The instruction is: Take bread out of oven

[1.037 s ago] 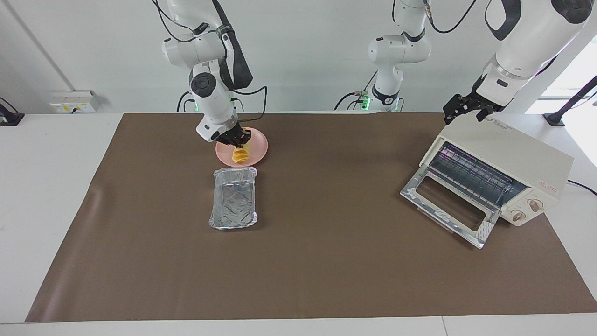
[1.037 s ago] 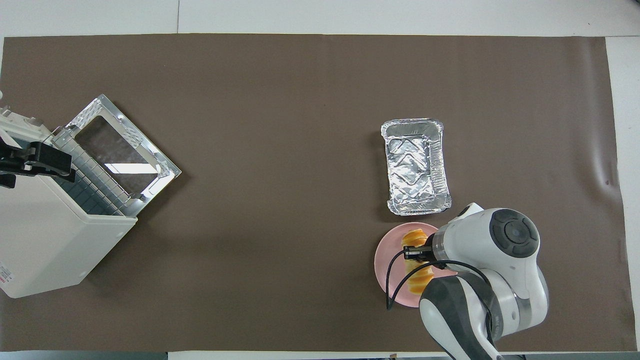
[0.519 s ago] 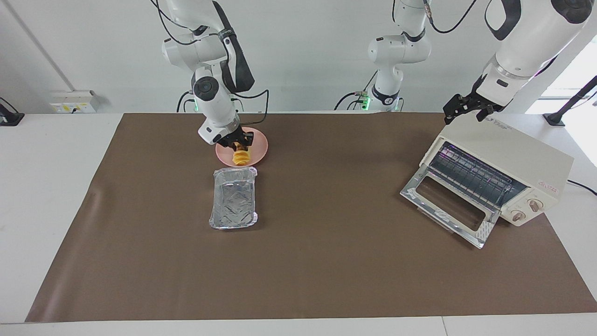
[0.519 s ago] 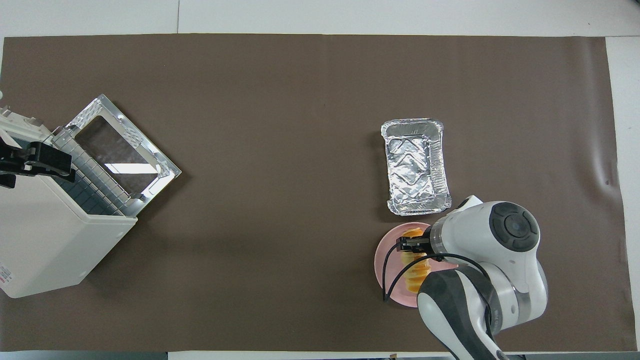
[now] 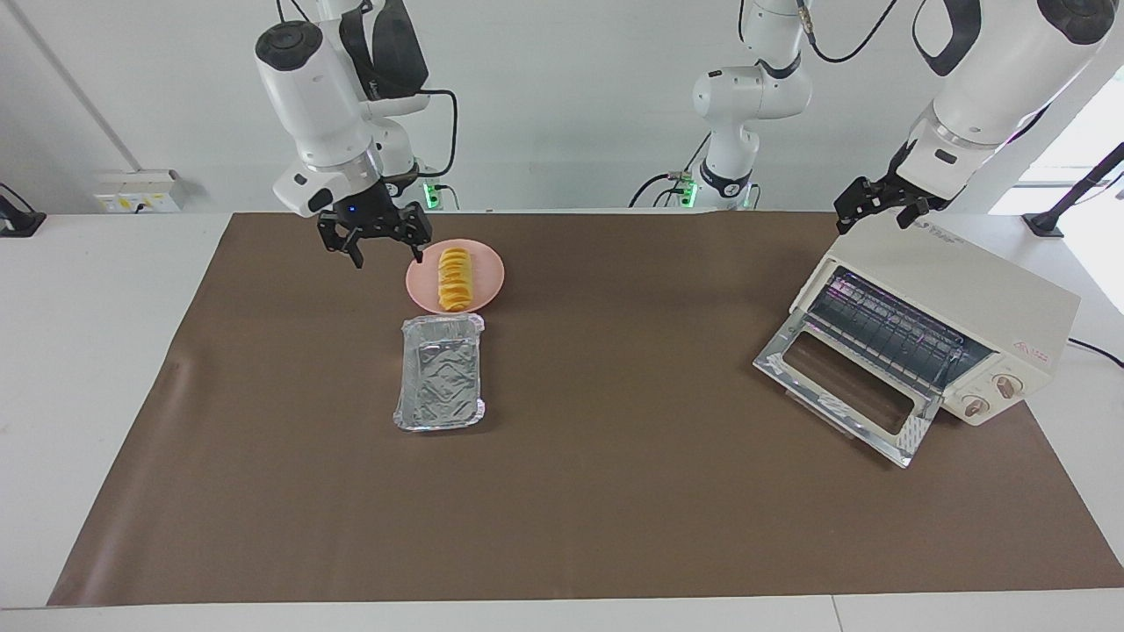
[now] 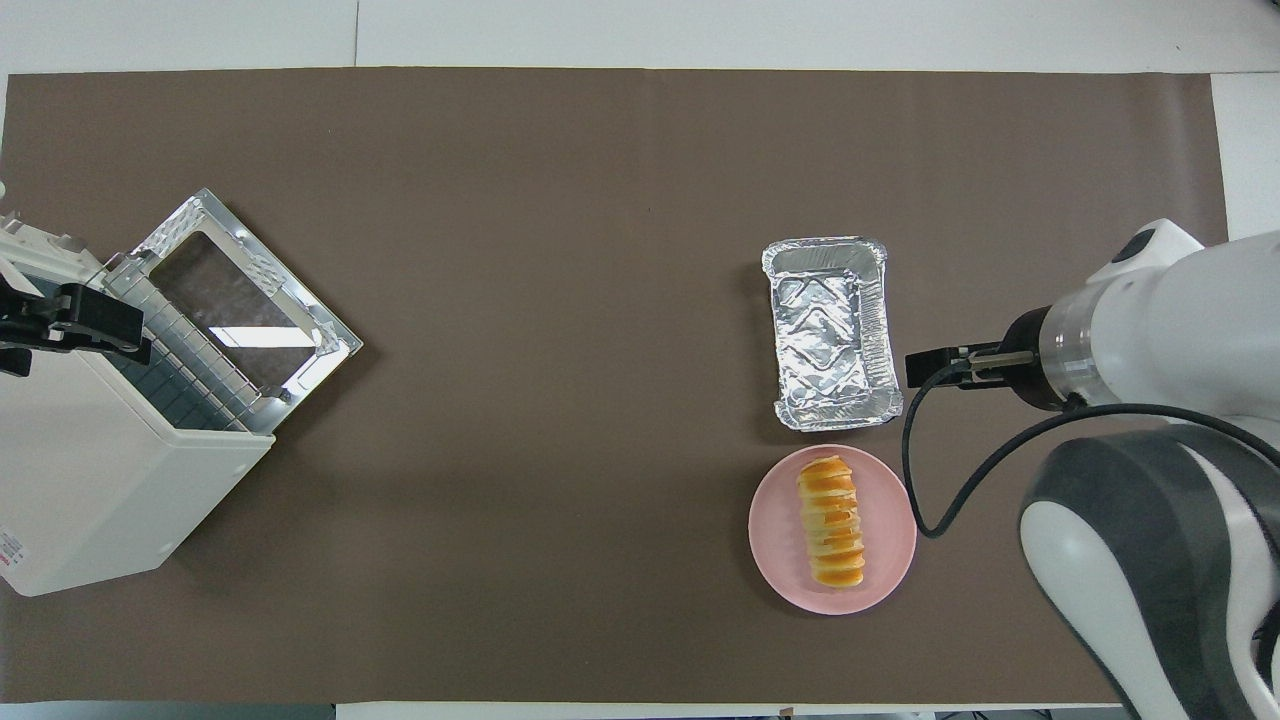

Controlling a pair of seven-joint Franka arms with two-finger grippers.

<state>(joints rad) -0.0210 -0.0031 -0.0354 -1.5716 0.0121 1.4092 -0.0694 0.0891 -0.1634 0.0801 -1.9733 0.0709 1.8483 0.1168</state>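
The bread (image 5: 453, 279) (image 6: 830, 522), a ridged golden loaf, lies alone on the pink plate (image 5: 488, 274) (image 6: 885, 545). My right gripper (image 5: 388, 254) (image 6: 930, 365) hangs open and empty above the mat, beside the plate toward the right arm's end of the table. The cream-white oven (image 5: 957, 298) (image 6: 100, 470) stands at the left arm's end with its glass door (image 5: 847, 386) (image 6: 250, 300) dropped open and a bare wire rack (image 5: 891, 332) showing inside. My left gripper (image 5: 881, 211) (image 6: 70, 322) waits open over the oven's top.
A silver foil tray (image 5: 441, 371) (image 6: 832, 333) sits empty just farther from the robots than the plate. A brown mat (image 5: 615, 491) covers the table. A black cable (image 6: 925, 470) loops from the right wrist over the mat beside the plate.
My right gripper opened, let go of the bread on the pink plate, then rose and swung away toward the right arm's end of the table. The left arm has not moved.
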